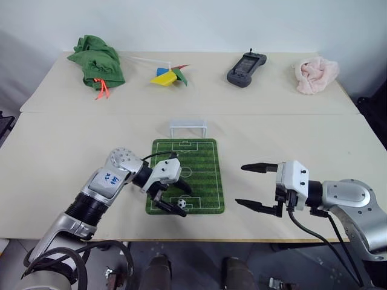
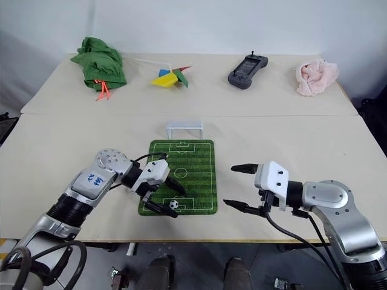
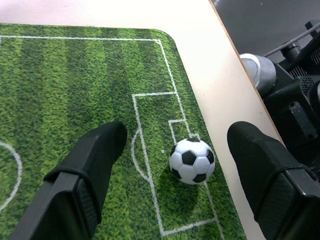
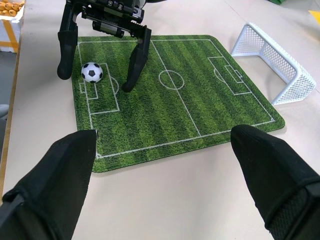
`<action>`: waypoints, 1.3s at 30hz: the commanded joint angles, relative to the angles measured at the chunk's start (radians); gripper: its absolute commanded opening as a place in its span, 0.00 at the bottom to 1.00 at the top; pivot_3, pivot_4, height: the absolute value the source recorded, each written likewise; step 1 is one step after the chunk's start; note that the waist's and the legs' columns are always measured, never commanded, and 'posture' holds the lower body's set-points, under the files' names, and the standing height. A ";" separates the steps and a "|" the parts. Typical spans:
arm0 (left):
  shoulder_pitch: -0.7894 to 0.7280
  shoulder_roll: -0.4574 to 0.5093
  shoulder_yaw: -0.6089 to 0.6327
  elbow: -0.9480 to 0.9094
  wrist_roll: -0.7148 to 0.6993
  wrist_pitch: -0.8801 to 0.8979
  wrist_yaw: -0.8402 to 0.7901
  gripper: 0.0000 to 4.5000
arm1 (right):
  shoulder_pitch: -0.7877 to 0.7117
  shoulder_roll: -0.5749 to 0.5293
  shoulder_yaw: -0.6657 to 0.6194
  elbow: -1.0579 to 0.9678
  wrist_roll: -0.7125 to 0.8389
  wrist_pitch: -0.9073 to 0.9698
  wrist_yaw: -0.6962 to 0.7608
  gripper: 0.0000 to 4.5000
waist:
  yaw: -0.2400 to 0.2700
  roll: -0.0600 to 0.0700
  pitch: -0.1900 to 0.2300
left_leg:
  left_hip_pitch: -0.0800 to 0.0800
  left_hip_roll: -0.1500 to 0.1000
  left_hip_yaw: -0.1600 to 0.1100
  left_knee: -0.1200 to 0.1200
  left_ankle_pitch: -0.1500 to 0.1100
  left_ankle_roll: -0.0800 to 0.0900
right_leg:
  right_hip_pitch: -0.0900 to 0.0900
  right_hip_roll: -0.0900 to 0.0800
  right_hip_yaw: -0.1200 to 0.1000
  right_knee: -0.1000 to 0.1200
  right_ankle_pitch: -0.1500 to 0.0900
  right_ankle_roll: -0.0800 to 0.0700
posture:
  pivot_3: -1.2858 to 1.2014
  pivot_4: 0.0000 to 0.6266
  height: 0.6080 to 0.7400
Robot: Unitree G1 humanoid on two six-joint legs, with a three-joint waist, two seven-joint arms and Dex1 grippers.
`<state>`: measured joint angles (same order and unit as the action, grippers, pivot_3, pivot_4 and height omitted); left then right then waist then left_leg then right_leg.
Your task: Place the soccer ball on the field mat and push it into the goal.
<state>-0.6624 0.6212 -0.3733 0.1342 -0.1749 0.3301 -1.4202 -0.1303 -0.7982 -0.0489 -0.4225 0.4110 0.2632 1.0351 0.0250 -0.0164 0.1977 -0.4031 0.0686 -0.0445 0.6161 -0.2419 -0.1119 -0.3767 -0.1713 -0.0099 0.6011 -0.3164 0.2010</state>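
**Ball down, goal straight up the pitch**

The soccer ball [image 3: 192,160] sits free on the field mat's [image 1: 202,175] near penalty box, between the left gripper's [image 1: 175,196] wide-spread fingers. The goal [image 1: 188,128] waits beyond the far end. The right gripper [image 1: 254,186], also wide, hangs just off the mat.

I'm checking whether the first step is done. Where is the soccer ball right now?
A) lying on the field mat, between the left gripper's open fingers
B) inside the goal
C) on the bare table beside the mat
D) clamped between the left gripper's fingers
A: the soccer ball rests on the field mat, with a gap to each finger of the left gripper.
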 commanded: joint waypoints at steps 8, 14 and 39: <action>-0.034 0.034 0.093 -0.118 -0.111 0.141 -0.023 0.85 | -0.011 0.007 -0.006 0.014 0.000 -0.029 0.005 1.00 | 0.000 0.000 0.000 | 0.000 0.000 0.000 0.000 0.000 0.000 | 0.000 0.000 0.000 0.001 0.000 0.000 | 0.52 0.24 1.00; -0.031 0.067 0.145 -0.219 -0.186 0.241 -0.016 0.85 | -0.016 0.007 -0.002 0.027 -0.004 -0.039 0.009 1.00 | -0.002 0.000 0.000 | 0.000 0.000 0.000 0.000 0.000 0.000 | 0.000 0.000 0.000 0.003 0.000 0.000 | 0.52 0.24 1.00; 0.170 0.245 0.057 -0.476 -0.264 0.348 -0.068 0.00 | 0.115 -0.052 -0.030 -0.158 0.069 0.003 0.063 1.00 | -0.003 0.000 0.000 | 0.000 0.000 0.000 -0.001 0.000 0.000 | 0.000 0.000 0.000 -0.001 0.000 -0.001 | 0.52 0.24 1.00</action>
<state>-0.4983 0.8500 -0.3089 -0.3118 -0.4423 0.6878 -1.4799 -0.0144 -0.8445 -0.0489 -0.5492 0.4558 0.2641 1.1066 0.0224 -0.0164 0.1977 -0.4026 0.0686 -0.0446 0.6155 -0.2419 -0.1119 -0.3768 -0.1713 -0.0096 0.6002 -0.3167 0.2005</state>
